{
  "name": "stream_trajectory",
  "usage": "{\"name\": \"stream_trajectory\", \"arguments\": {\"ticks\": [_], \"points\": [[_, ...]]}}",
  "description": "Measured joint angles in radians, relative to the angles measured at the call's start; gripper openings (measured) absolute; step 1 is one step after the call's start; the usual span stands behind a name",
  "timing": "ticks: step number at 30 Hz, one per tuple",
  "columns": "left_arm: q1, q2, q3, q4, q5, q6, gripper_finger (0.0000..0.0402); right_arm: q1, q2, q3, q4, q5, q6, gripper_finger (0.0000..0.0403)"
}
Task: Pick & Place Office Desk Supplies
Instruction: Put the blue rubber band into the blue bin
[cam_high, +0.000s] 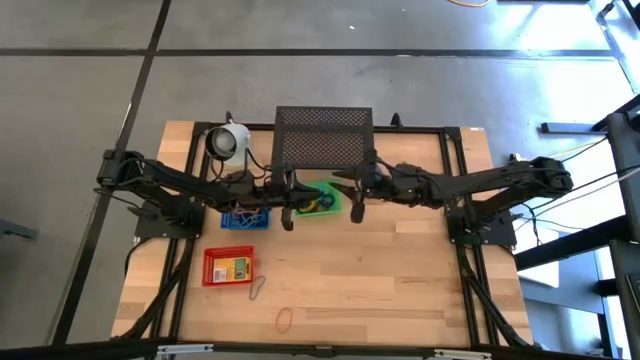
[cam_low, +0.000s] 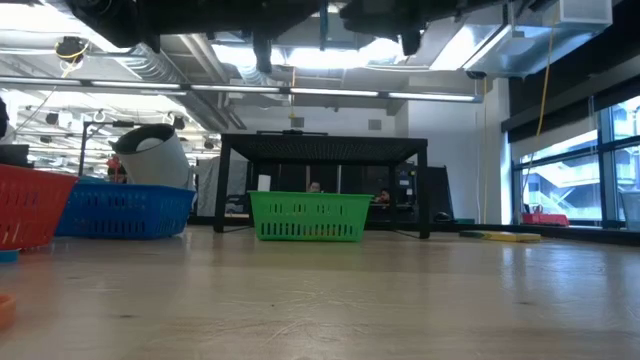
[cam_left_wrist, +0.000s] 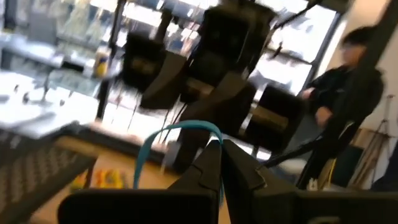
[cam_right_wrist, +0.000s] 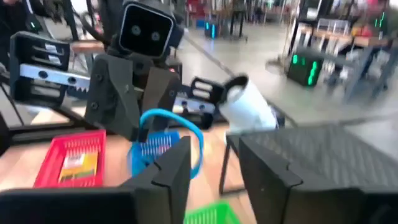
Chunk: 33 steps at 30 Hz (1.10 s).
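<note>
We noted the left end effector (cam_left_wrist: 221, 152) pinching a blue band (cam_left_wrist: 177, 134), the right end effector (cam_right_wrist: 214, 165) parted; a thin grip risks slippage.

The table (cam_high: 380, 270) was pale wood grain with a black frame. Three small baskets showed: a red one (cam_high: 229, 267) holding a yellow box (cam_high: 233, 267), a blue one (cam_high: 245, 217), and a green one (cam_high: 322, 200). A light blue rubber band (cam_right_wrist: 177, 124) looped between dark fingers. The far stand (cam_high: 323, 137) was black mesh, the cup-like object (cam_high: 227, 141) white. An orange band (cam_high: 285, 319) and a grey band (cam_high: 257, 287) lay near.
</note>
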<state>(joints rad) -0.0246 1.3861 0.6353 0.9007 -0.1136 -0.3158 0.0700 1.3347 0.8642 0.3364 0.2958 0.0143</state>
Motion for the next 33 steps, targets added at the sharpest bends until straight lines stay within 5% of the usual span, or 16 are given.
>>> {"name": "stream_trajectory", "arguments": {"ticks": [7,18,28,33], "points": [[0.000,-0.096,0.000,-0.301,-0.066,-0.096,0.0003,0.000,-0.125,0.000,-0.311,-0.077,0.148,0.0169],[0.000,-0.403,0.000,-1.126,-0.206,-0.437,0.0002,0.038,-0.149,0.000,-0.496,-0.104,0.348,0.0159],[-0.029,-0.542,0.000,-1.762,-0.112,-0.824,0.0002,0.077,-0.148,0.000,-0.503,0.053,0.397,0.0155],[-0.061,-0.523,-0.001,-1.886,-0.045,-0.926,0.0005,0.090,-0.148,0.000,-0.506,0.053,0.398,0.0155]]}}
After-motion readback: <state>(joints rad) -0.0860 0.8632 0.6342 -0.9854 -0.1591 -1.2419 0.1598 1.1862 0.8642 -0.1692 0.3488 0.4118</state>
